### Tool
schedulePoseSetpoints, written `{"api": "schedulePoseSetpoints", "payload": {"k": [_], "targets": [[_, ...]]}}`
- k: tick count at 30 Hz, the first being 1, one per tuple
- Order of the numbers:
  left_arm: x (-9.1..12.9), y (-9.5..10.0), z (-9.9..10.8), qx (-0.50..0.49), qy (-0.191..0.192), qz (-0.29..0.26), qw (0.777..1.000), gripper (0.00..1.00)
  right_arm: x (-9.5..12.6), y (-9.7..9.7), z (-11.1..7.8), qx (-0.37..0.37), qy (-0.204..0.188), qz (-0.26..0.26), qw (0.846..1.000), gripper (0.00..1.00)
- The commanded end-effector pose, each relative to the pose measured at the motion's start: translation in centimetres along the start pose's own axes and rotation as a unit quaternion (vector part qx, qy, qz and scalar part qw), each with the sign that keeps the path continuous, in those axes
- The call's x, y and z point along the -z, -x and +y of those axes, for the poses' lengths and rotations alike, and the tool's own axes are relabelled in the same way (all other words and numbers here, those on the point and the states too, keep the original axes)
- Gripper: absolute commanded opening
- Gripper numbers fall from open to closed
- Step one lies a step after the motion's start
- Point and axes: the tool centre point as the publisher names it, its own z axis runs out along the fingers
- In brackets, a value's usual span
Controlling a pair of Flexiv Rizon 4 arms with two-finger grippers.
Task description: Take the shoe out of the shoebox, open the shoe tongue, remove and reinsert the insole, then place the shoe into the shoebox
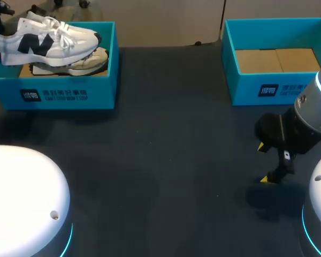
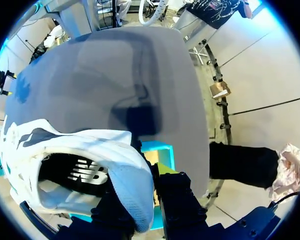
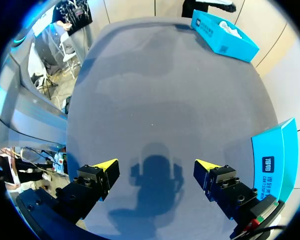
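Dark grey desk (image 1: 166,160), matte. Landmark for all positions: the left shoebox (image 1: 69,93), teal, at the far left of the desk.

Nearest the robot: the right fingers (image 3: 102,172), well apart from the left shoebox, off toward its near right. They hover over bare desk, spread wide, with nothing between them.

Farther out, level with the left shoebox and well to its right: the right shoebox (image 1: 267,88), with only a cardboard liner (image 1: 278,60) inside.

At the left shoebox itself:
- The shoe (image 1: 48,42), white with navy side marks, is up over the box opening, its sole about at rim height.
- A second shoe (image 1: 88,63) lies in the box beneath it. I cannot tell whether the two touch.
- Long axis of the shoe runs along the box's length. The toe points toward the right shoebox and the heel is over the box's left end.
- The left fingers (image 2: 180,195) are clamped on the heel collar.

Judgement: the take-out step is partly done. The left arm holds the shoe and is by far the nearer. The coming move depends on carrying the shoe heel-first clear of the box's front wall, toward the open desk where the right fingers can reach the tongue.
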Motion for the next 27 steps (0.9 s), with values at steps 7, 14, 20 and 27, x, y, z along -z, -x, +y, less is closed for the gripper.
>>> {"api": "schedulePoseSetpoints", "payload": {"k": [7, 14, 20, 27], "targets": [[0.2, 0.0, -1.8, 0.0, 0.029, 0.001, 1.0, 0.0, -0.2, -0.1, 0.0, 0.0, -0.001, -0.001, 1.0, 1.0], [0.2, 0.0, -1.8, 0.0, 0.029, 0.001, 1.0, 0.0, -0.2, -0.1, 0.0, 0.0, -0.001, -0.001, 1.0, 1.0], [0.1, 0.9, -4.6, 0.004, 0.035, 0.007, 0.999, 0.0, -0.2, -0.1, 0.0, 0.0, -0.001, -0.001, 1.0, 1.0], [0.4, 1.8, -8.2, 0.032, 0.033, 0.012, 0.999, 0.0, -0.2, -0.1, 0.0, 0.0, -0.001, -0.001, 1.0, 1.0]]}}
